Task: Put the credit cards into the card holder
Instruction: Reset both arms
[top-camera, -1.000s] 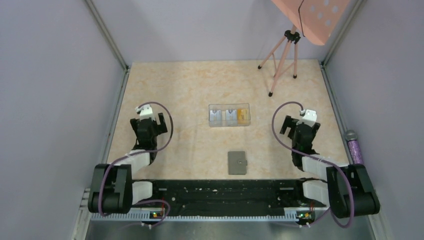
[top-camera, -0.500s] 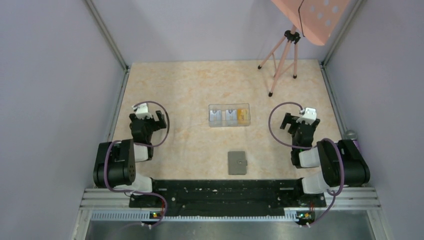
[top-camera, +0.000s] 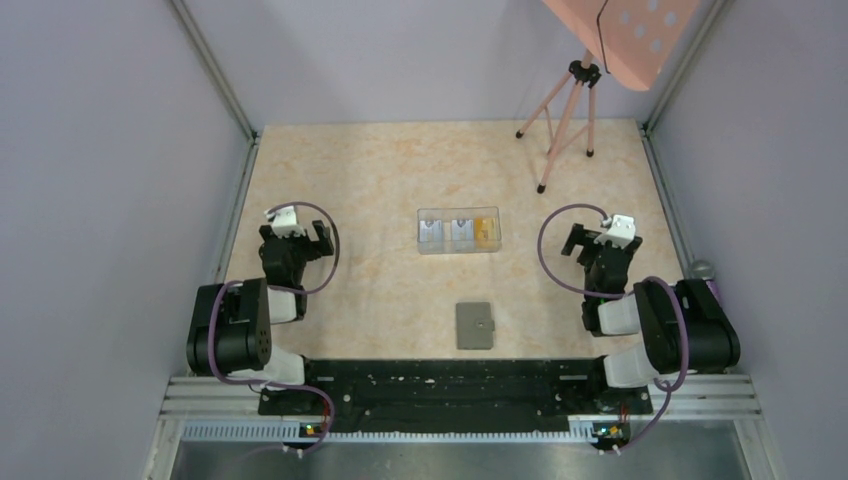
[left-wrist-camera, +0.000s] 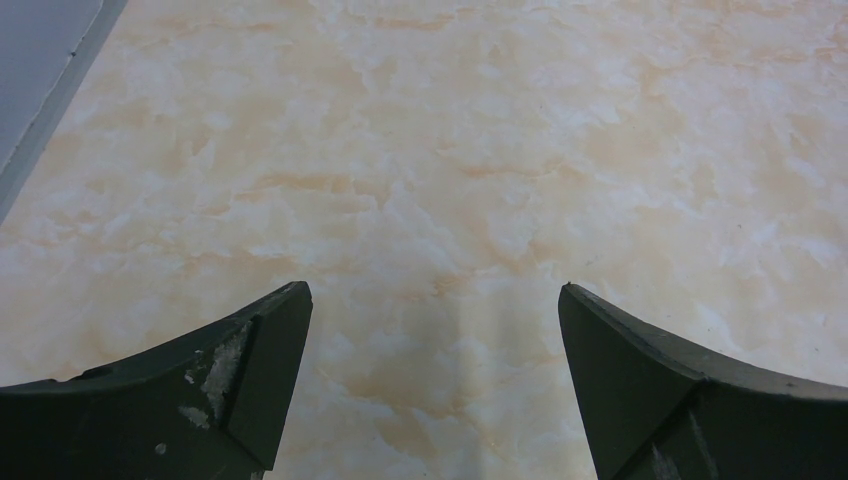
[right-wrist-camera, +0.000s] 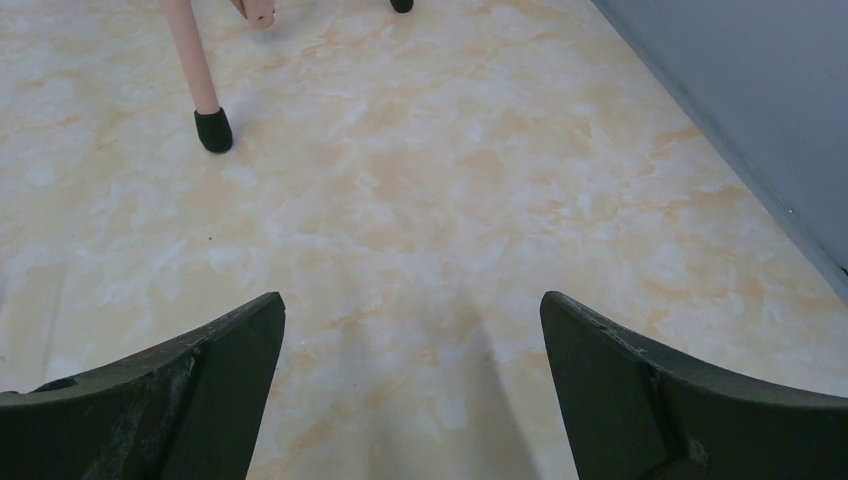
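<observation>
On the marble-patterned table (top-camera: 380, 170), the credit cards (top-camera: 484, 232) sit inside a clear three-compartment box (top-camera: 459, 231) at the middle of the surface. An orange one is in the right compartment and paler grey ones in the middle and left. The box's long axis runs left to right. The card holder (top-camera: 475, 326) lies shut and flat just near of the box, between the two arm bases. The left gripper (top-camera: 295, 237) stands well to the left of the box and the right gripper (top-camera: 600, 245) well to its right. Both point toward the far side, so the cards lie off to the inner side of each pair of jaws, not ahead of them. The right gripper looks slightly nearer both the orange card and the card holder, so it seems the likelier one to reach first, after turning inward. Only the top view shows the box, the cards and the holder. The left wrist view shows bare tabletop and a strip of wall at its left edge. The right wrist view adds the black-tipped feet of the pink tripod (right-wrist-camera: 205, 90) and the right wall. Both wrist views show what the top view leaves small: the dark fingers (left-wrist-camera: 250, 380) spread wide, with nothing between them.
</observation>
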